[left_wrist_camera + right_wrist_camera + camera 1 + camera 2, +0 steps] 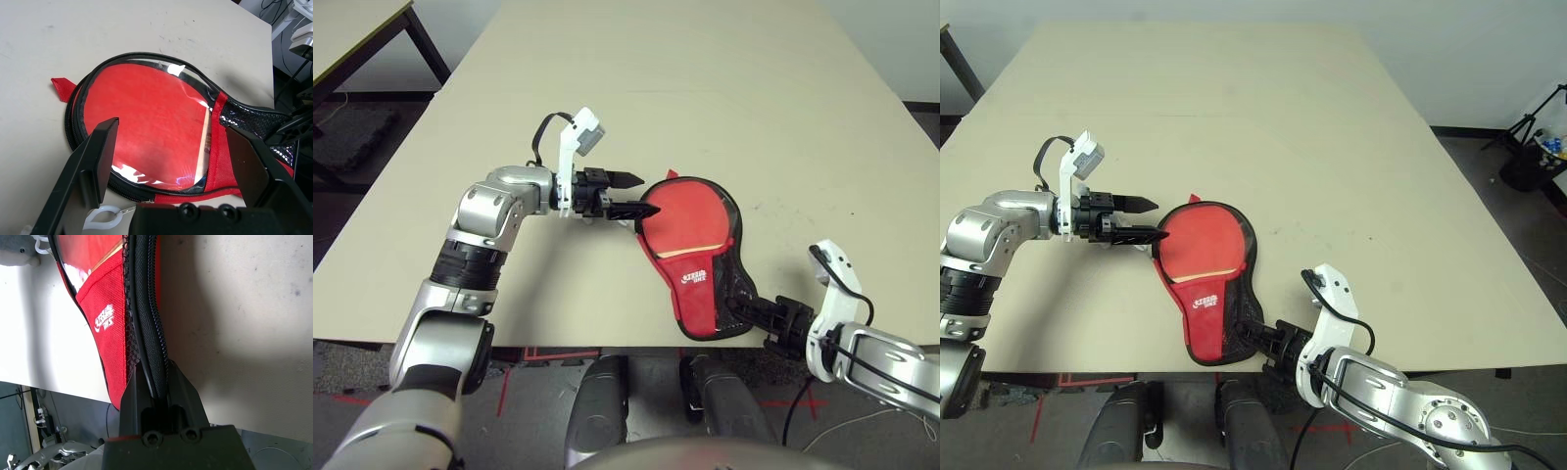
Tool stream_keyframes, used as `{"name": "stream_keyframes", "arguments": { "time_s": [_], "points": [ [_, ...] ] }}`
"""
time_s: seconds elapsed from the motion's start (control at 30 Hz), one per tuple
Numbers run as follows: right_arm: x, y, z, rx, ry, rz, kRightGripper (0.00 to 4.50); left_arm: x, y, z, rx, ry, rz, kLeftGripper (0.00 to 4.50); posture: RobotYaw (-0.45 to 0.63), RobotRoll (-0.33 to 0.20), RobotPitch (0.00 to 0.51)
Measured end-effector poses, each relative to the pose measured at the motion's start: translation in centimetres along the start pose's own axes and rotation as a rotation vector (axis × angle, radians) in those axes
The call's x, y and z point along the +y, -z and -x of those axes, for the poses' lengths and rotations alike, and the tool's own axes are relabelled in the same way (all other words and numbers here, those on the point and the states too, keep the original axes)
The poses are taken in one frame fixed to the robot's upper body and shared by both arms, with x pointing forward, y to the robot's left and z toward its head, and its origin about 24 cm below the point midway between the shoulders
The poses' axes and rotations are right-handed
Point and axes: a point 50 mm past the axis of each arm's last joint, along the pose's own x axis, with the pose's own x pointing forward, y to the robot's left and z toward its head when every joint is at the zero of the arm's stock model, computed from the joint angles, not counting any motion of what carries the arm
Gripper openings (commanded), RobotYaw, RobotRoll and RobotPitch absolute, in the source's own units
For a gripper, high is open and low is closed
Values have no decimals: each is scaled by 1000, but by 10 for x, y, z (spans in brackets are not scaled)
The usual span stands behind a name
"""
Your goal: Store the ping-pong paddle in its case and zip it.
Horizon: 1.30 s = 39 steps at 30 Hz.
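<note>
While gripped: the right gripper (744,311) pinches the case (697,257) at its handle-end zipper edge.
Left gripper (641,196): fingers spread, at the case's round end.
Paddle (156,132): inside the case, between both grippers.

A beige table (705,88) carried the things. The red case (690,250) lay flat on it, toward 5 o'clock, near the front edge.

Open left tool (168,161) frames the case (146,122).
</note>
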Motion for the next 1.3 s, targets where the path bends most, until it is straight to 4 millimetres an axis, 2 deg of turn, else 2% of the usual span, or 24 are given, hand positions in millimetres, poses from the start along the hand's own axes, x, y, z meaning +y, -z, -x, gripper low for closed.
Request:
{"name": "stream_keyframes", "arguments": {
  "time_s": [0.07, 0.2, 0.4, 0.47, 0.57, 0.67, 0.8, 1.0, 1.3],
  "points": [
    [-2, -1, 2, 13, 19, 28, 1238, 0, 0, 0, 0, 1, -1, 4500, -96, 0, 144],
    [-6, -6, 10, 41, 36, 111, 2643, 0, 0, 0, -2, 2, -4, 4500, -101, 0, 139],
    [-11, -35, 33, 81, 46, 311, 4491, 1, 0, 1, -3, -1, -8, 4500, -108, 0, 137],
    [-5, -52, 38, 68, 30, 386, 4491, 2, 0, 2, -4, -5, -9, 4500, -112, 0, 135],
    [20, -84, 41, -22, -29, 515, 4491, 3, -2, 1, -8, -8, -13, 4500, -113, 0, 134],
    [36, -96, 30, -31, -53, 644, 4491, 5, -6, -1, -12, -14, -28, 4500, -106, 0, 134],
    [34, -94, 3, 68, -35, 805, 4491, 7, -7, -2, -14, -16, -47, 4500, -103, 0, 133],
    [38, -89, -17, 159, -79, 965, 4491, 10, -9, 4, -2, -39, -67, 4500, -61, 0, 140],
    [43, -82, -34, 272, -166, 1137, 4491, 23, -15, 50, 117, -178, -172, 4500, -30, 0, 144]
  ]
}}
